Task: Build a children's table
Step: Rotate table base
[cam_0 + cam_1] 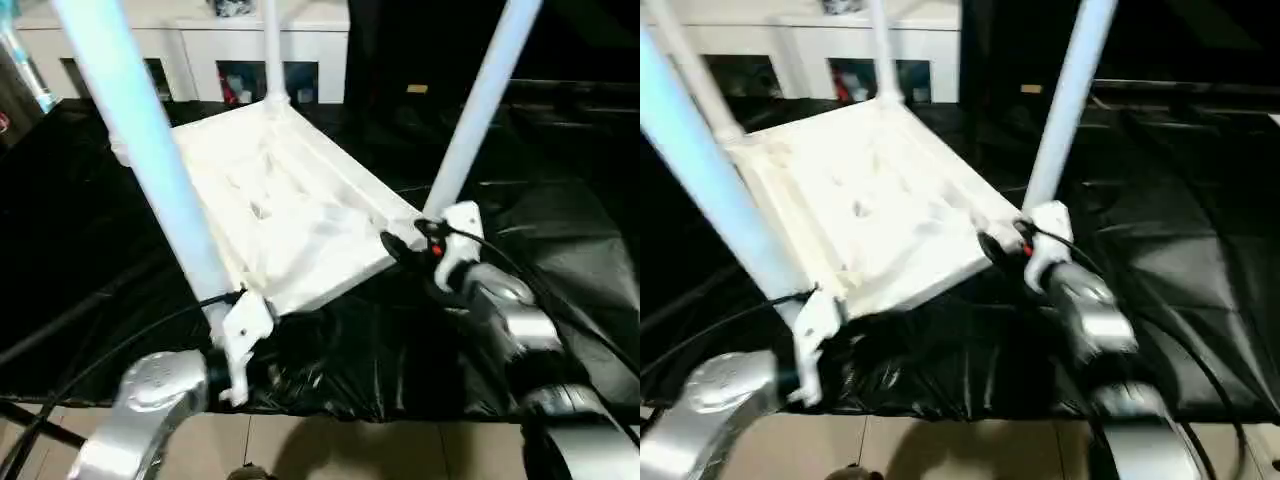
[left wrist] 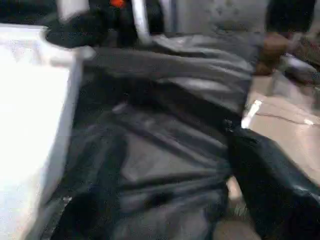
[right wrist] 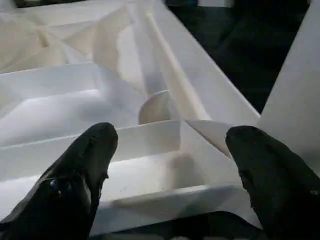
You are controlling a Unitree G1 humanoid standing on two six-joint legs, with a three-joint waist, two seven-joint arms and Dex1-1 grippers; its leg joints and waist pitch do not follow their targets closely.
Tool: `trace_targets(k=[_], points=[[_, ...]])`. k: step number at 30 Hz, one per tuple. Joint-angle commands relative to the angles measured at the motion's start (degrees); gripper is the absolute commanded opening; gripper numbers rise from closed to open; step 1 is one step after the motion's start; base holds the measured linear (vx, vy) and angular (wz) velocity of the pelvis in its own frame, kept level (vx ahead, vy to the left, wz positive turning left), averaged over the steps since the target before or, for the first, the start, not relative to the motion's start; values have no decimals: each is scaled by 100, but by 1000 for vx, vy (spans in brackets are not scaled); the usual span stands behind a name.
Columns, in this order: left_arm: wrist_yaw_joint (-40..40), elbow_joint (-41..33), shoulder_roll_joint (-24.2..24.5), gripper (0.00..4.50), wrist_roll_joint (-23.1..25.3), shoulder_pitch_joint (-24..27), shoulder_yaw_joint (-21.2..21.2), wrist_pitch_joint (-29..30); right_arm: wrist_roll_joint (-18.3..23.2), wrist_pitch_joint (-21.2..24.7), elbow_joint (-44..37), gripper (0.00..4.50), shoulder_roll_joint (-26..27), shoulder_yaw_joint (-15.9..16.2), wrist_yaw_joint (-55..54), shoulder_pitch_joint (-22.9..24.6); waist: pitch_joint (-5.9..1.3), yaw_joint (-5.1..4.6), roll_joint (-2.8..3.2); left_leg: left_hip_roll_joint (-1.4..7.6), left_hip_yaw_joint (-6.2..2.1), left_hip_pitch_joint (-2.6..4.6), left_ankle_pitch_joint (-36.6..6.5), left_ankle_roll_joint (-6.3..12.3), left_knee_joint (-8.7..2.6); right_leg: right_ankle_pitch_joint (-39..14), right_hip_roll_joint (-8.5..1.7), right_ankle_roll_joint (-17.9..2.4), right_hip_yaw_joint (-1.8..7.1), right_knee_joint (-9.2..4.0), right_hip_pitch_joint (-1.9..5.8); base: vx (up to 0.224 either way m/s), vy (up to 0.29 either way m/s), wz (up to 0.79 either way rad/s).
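The children's table lies upside down on black cloth, its white ribbed tabletop point(image 1: 290, 210) facing up. Four white legs stand in its corner sockets: a near left leg point(image 1: 150, 130), a near right leg point(image 1: 480, 110) and two far legs point(image 1: 272, 50). My left gripper point(image 1: 240, 325) sits at the foot of the near left leg; in the left wrist view one black finger point(image 2: 272, 190) stands far off to the side with only cloth before it. My right gripper point(image 3: 172, 137) is open, its fingers wide apart over the tabletop's ribbed corner point(image 3: 150, 170), beside the near right leg point(image 3: 295, 100).
Black cloth point(image 1: 560, 250) covers the work surface around the tabletop. A white cabinet point(image 1: 200, 45) stands at the back. Pale floor tiles point(image 1: 330, 450) show below the cloth's near edge. Black cables point(image 1: 100, 365) run along my left forearm.
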Motion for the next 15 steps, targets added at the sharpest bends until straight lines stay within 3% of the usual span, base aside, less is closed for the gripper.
trace_targets(k=[1,2,5,10,11,15], points=[[-174,-107,171,389,-190,60,119,135,-78,-70,263,407,-85,-223,-231,-111,-285,-63,9,186,-8,37,-1456,158,-386,-1619,-283,-1109,294,-333,247,0,0,0],[-284,-131,301,401,-278,124,153,160,-90,-116,389,407,-76,-231,-260,-192,-284,-68,-32,189,-4,35,-1485,152,-391,-1615,-268,-1078,298,-338,247,0,0,0],[-514,-163,553,424,-506,275,304,247,-116,-304,656,407,-47,-203,-239,-345,-293,-72,-4,184,-7,25,-1484,126,-386,-1485,-268,-1132,299,-299,247,0,0,0],[-703,-41,801,446,-752,406,701,137,-139,-477,717,407,-13,-124,-1,-350,-299,-66,-31,182,7,8,-1344,192,-368,-1322,-261,-1179,299,-269,272,0,0,0],[-846,102,993,446,-899,476,1024,87,-148,-529,610,407,-45,-65,183,-231,-307,-58,-29,180,11,12,-1313,217,-359,-1325,-263,-1186,296,-267,272,0,0,0],[-1051,441,1403,446,-1086,514,1474,145,-75,-524,294,407,-119,-73,458,50,-294,-49,-26,178,18,10,-1369,224,-360,-1474,-245,-1134,298,-274,265,0,0,0]])
